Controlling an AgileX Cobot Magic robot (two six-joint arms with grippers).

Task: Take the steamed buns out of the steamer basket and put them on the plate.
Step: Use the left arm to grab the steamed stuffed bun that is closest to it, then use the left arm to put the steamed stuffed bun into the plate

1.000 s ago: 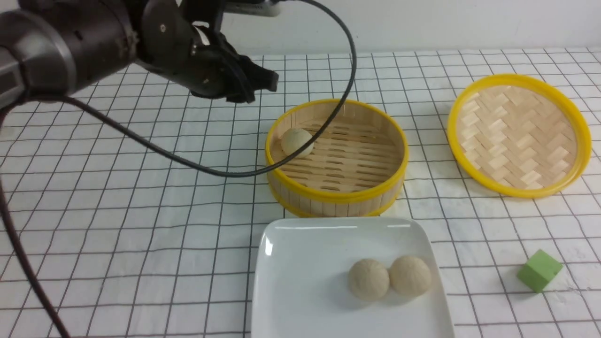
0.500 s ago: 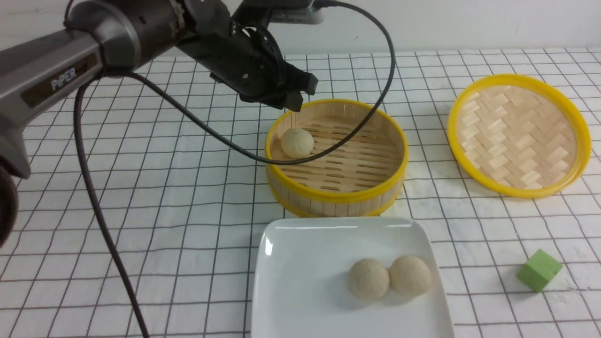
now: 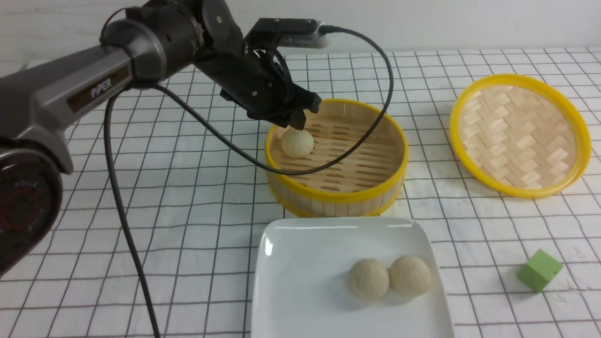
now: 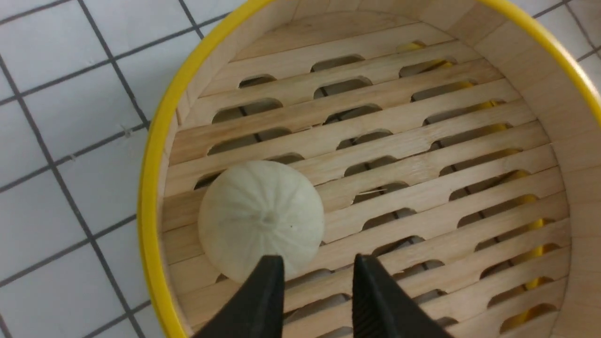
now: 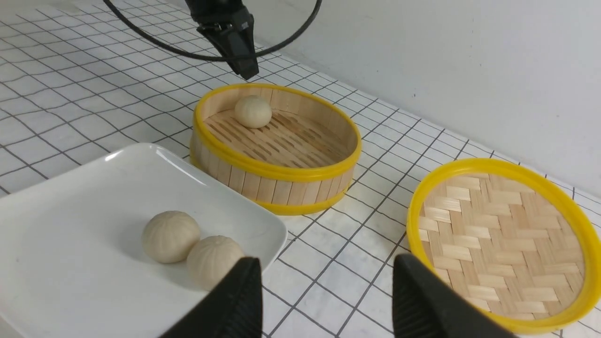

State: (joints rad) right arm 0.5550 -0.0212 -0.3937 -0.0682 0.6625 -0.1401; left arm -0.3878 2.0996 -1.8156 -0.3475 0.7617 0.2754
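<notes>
One steamed bun (image 3: 297,142) lies at the left inside the bamboo steamer basket (image 3: 336,197). Two more buns (image 3: 368,279) (image 3: 410,275) sit side by side on the white plate (image 3: 300,263) in front of the basket. My left gripper (image 3: 295,123) hovers just above the basket's bun, open and empty; in the left wrist view the bun (image 4: 261,218) lies just off its fingertips (image 4: 267,281). My right gripper (image 5: 324,272) is open and empty, above the cloth between the plate (image 5: 94,188) and the lid.
The shallow yellow-rimmed woven lid (image 3: 518,134) lies at the right. A green cube (image 3: 539,270) sits near the front right. The left arm's black cable (image 3: 225,145) loops across the basket's front. A white wall runs behind the gridded tablecloth.
My left arm has swung right and down, from left of the basket to just over the bun in it. The buns, plate and lid have not moved.
</notes>
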